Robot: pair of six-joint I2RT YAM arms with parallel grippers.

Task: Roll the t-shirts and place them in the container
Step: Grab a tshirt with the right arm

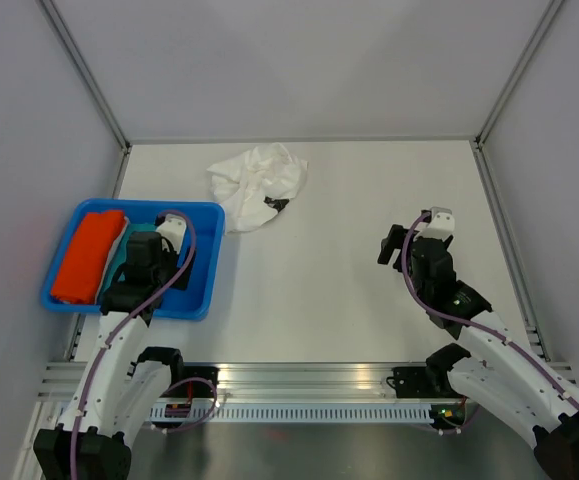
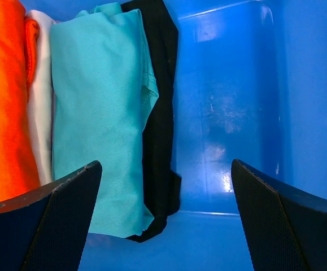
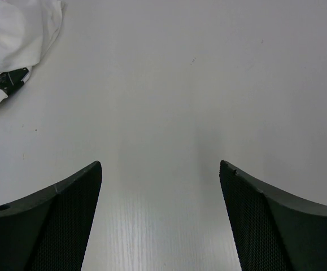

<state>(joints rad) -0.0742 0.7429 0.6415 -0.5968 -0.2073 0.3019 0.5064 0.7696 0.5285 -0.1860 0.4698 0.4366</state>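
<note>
The white t-shirt [image 1: 257,186] lay crumpled on the table [image 1: 369,200] toward its far left, just beyond the far right corner of the blue tray [image 1: 201,215]. As a loose heap it had no clear long axis, being only slightly wider from side to side, and its small dark print sat at the near right edge, facing the right arm. Inside the tray, the orange t-shirt [image 1: 87,255] lay against the left wall with its long axis running near to far and its far end tilted a little to the right. The teal t-shirt [image 2: 98,118] lay parallel to it, with a narrow white cloth [image 2: 39,96] pressed between them and a black cloth [image 2: 160,113] touching the teal one's other side. To the right of that black cloth, bare blue floor reached to the tray's right wall. The left gripper [image 2: 164,164] hung over the tray with its jaws spread wide, holding nothing. The right gripper [image 3: 160,164] hovered over bare tabletop near the right side, also wide apart and holding nothing. Plain table surface stretched between it and the white t-shirt, whose edge showed at the upper left of the right wrist view.
</note>
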